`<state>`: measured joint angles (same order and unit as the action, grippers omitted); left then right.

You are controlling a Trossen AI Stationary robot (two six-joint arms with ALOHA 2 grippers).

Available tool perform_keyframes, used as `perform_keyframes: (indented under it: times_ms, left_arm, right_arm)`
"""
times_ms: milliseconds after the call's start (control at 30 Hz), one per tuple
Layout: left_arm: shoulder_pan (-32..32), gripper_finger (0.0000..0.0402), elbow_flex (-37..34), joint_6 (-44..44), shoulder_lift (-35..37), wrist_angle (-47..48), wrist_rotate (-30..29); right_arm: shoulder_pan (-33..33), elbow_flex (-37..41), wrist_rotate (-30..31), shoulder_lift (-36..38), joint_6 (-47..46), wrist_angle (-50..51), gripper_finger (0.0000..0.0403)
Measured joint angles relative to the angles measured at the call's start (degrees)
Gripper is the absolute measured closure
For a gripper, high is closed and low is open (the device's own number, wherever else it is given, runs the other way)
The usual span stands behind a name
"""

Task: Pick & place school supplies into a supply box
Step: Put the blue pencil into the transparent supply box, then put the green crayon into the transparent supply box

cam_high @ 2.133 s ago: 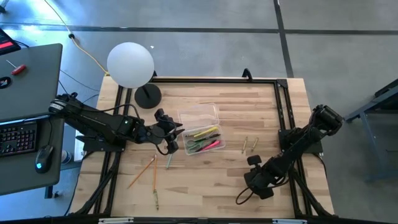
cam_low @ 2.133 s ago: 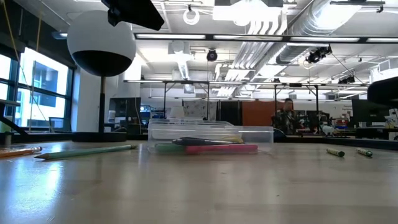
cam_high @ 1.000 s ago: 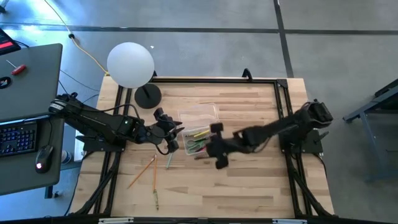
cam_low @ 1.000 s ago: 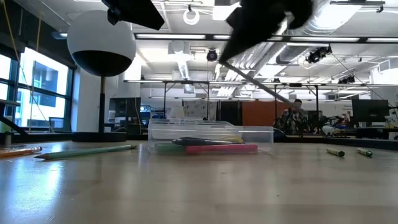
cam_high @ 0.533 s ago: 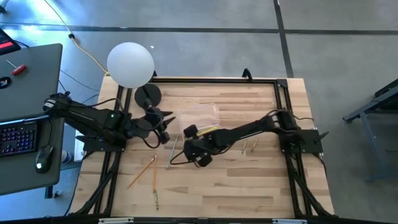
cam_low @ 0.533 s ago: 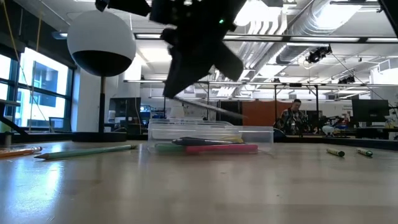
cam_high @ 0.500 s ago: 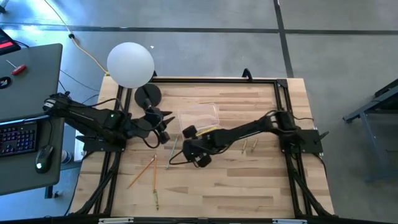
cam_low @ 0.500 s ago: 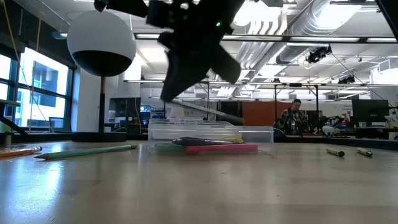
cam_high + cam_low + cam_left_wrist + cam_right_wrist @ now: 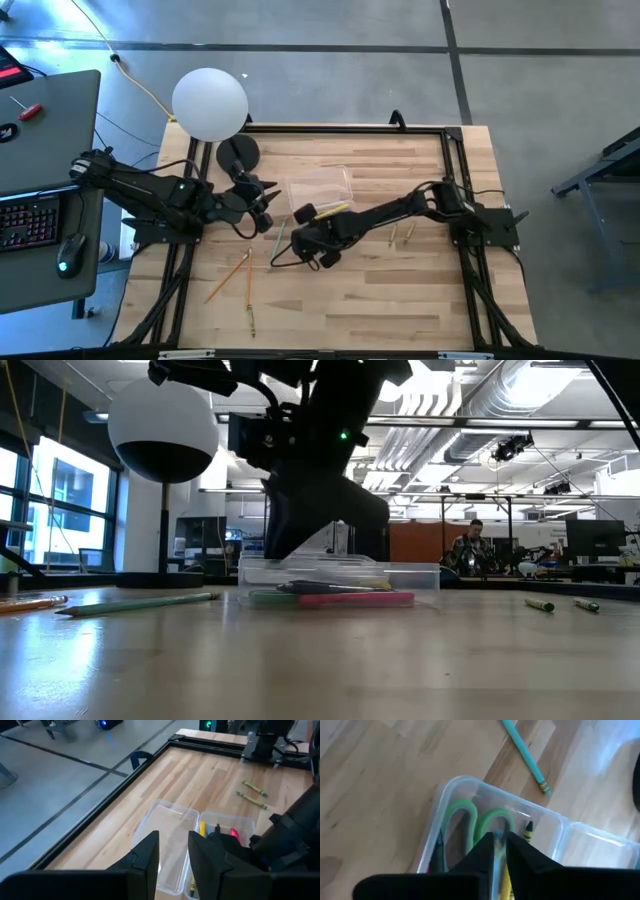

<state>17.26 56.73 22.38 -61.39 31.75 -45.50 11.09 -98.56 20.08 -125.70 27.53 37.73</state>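
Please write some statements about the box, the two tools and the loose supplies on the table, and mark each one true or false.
1. The right tool is over the clear supply box. True.
2. The green-handled scissors lie on the bare table. False: they are inside the box.
3. Two green crayons lie on the table outside the box. True.
4. The box lid is shut. False: it lies open beside the tray.
5. The left tool holds a pencil. False: its fingers are empty, beside the box.
6. A green pencil lies outside the box. True.

No text, label, brand or number can be read on anything in these views.
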Motion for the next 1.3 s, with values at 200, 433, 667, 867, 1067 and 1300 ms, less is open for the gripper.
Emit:
perform_keyframes:
  times_ms: [200,433,667,867,1067,1300]
  left_arm:
    - [0.0,0.0266,0.0,0.7,0.0,-0.3,0.0]
    - [0.0,0.0266,0.0,2.1,0.0,-0.2,0.0]
    - [0.0,0.0266,0.0,3.0,0.0,-0.2,0.1]
    - [0.0,0.0266,0.0,3.3,0.0,0.4,1.3]
    - [0.0,0.0266,0.0,3.3,0.0,2.0,2.4]
    - [0.0,0.0266,0.0,3.4,0.0,1.2,0.4]
  right_arm:
    - [0.3,0.0,1.6,0.0,-2.2,0.0,0.0326]
    - [2.0,0.0,11.1,2.4,-10.8,6.1,0.0305]
    - [1.4,0.8,1.5,10.4,-21.8,22.3,0.0319]
    - [0.8,18.9,1.1,27.3,-29.4,14.8,0.0329]
    - [5.0,43.7,2.8,50.0,-48.0,5.3,0.0329]
    - [11.4,69.6,7.5,67.7,-73.5,-19.3,0.0329]
